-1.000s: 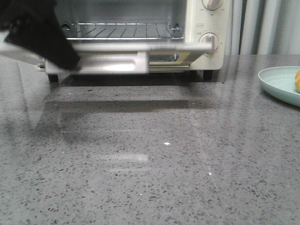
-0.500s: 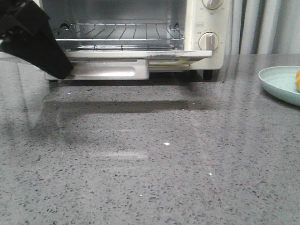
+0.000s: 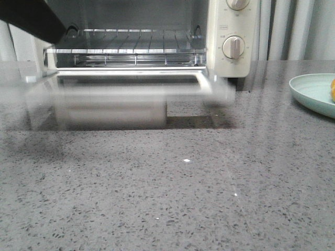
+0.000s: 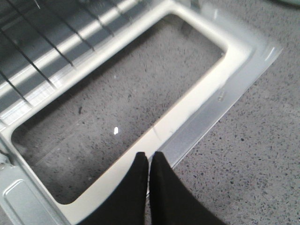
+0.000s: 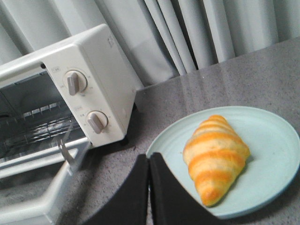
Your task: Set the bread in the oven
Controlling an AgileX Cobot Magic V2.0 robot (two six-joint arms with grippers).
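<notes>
The bread, a golden-orange roll with cream stripes, lies on a pale blue plate. In the front view only its edge shows at the far right. The cream-white oven stands at the back with its wire rack exposed. Its glass door hangs open and is blurred with motion. My left gripper is shut and empty, just above the door's front edge. My right gripper is shut and empty, at the plate's rim beside the bread.
The plate sits on the grey speckled counter at the right, apart from the oven. Grey curtains hang behind. My left arm shows as a black shape at the top left, above the oven door.
The oven door has swung down from about level to hanging lower in front of the oven. My left arm has risen towards the top left corner.
</notes>
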